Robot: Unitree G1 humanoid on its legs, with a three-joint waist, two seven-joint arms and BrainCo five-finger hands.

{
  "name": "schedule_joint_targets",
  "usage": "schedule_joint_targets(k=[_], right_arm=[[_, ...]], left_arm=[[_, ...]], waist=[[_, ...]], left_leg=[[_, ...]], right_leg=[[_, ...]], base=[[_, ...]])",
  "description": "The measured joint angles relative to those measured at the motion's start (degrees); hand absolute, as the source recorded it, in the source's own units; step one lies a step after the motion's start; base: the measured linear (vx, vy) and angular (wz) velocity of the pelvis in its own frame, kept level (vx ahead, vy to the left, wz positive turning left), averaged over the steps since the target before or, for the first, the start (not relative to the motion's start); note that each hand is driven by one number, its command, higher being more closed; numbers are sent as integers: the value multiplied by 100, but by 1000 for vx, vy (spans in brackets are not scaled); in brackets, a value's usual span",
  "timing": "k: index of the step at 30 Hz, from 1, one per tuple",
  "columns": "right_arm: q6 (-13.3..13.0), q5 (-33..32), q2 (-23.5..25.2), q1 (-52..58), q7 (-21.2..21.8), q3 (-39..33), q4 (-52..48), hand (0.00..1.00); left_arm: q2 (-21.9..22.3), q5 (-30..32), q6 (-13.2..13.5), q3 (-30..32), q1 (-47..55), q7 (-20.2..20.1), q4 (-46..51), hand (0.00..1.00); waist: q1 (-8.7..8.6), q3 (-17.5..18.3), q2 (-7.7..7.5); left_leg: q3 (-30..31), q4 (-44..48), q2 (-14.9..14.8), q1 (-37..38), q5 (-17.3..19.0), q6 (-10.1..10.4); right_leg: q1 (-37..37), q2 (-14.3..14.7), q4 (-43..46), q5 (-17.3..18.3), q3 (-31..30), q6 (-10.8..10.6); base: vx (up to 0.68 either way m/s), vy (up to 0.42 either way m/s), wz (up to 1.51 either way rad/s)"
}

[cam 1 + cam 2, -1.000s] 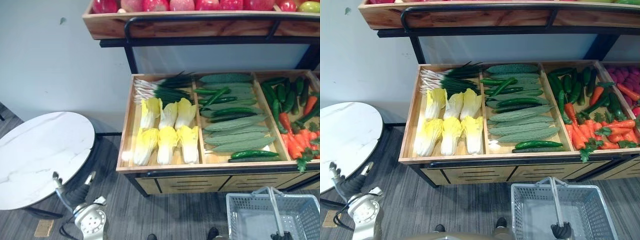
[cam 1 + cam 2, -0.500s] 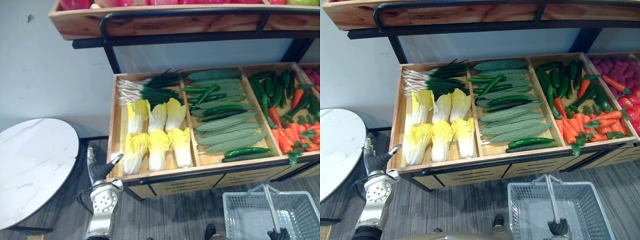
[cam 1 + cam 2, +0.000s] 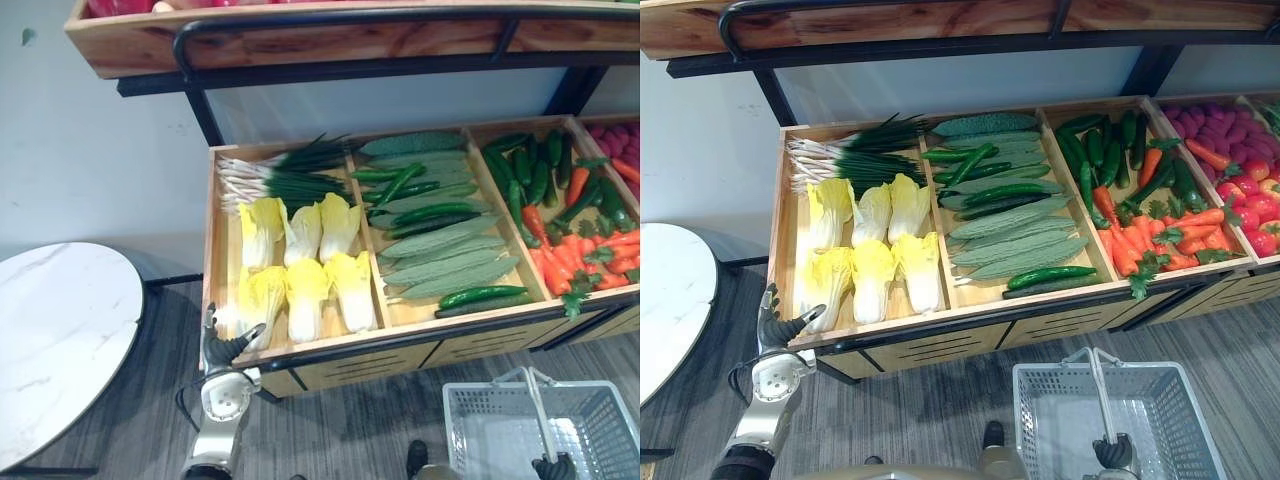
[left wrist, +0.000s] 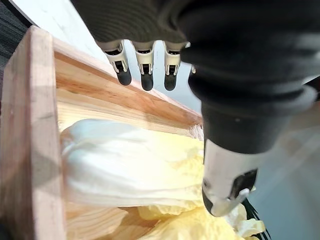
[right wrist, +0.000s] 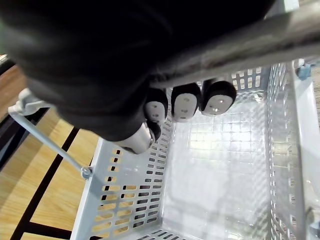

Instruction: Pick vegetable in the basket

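left hand (image 3: pixel 228 346) unclenched, fingers straight, at wooden crate (image 3: pixel 219 250) front-left corner | nearest napa cabbage (image 3: pixel 262 298) just beyond it, long axis front-to-back; left nearer | right hand (image 3: pixel 553 467) clenched on basket handle (image 3: pixel 538 415)

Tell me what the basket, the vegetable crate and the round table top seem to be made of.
The basket: pale grey moulded plastic, slightly glossy, with rows of slots in its walls. The crate: light unpainted wood, matt, with visible grain. The table top: white with grey veining, smooth; marble or a marble-look laminate, cannot tell which.
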State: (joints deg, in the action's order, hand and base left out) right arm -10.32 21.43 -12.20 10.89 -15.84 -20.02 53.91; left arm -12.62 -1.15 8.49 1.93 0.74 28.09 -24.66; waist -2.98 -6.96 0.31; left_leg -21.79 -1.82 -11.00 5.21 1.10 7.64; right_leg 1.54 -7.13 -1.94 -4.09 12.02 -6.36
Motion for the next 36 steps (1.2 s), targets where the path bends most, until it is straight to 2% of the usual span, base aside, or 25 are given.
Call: schedule_joint_targets(k=[8, 15, 24, 28, 32, 36], right_arm=[[9, -6, 1, -54, -2, 84, -138, 100], [16, -128, -2, -103, -8, 140, -141, 100], [17, -168, -7, -216, -14, 259, -161, 100], [17, -169, -8, -244, -16, 260, -177, 100], [16, -175, -9, -319, -19, 266, -177, 100], [14, -176, -34, -375, -25, 293, -178, 100]], left_arm=[[-2, 20, -419, -56, -218, 284, -344, 0], [-11, 256, -655, -51, -384, 311, -567, 0], [-123, 261, -658, -54, -781, 295, -776, 0], [-121, 460, -656, -214, -909, 271, -778, 0], [-124, 461, -656, -247, -1014, 274, -882, 0], [-141, 461, -655, -245, -1098, 305, -1002, 0]], waist=[[-7, -168, -17], [-6, -228, -9], [-16, -419, 15], [-34, -521, 19], [-140, -566, 30], [-137, -623, 44]], left_leg=[[-4, -3, 12, -2, 0, 0], [-103, -8, 17, 14, 7, 9], [-267, -4, 17, 1, 11, 15], [-269, 4, 13, 1, 11, 15], [-288, 4, 11, -4, 18, 23], [-331, 21, 4, -40, 21, 26]], right_leg=[[3, -10, -8, -8, -11, -10], [32, -1, -40, -34, -119, -13], [134, 31, -99, -122, -287, 7], [136, 35, -98, -123, -293, 7], [154, 40, -98, -123, -315, 7], [239, 48, -51, -122, -371, 8]], base=[[0, 0, 0], [8, -2, -5], [-7, -12, -9], [-3, -3, -3], [1, -3, -1], [-5, -16, -7]])
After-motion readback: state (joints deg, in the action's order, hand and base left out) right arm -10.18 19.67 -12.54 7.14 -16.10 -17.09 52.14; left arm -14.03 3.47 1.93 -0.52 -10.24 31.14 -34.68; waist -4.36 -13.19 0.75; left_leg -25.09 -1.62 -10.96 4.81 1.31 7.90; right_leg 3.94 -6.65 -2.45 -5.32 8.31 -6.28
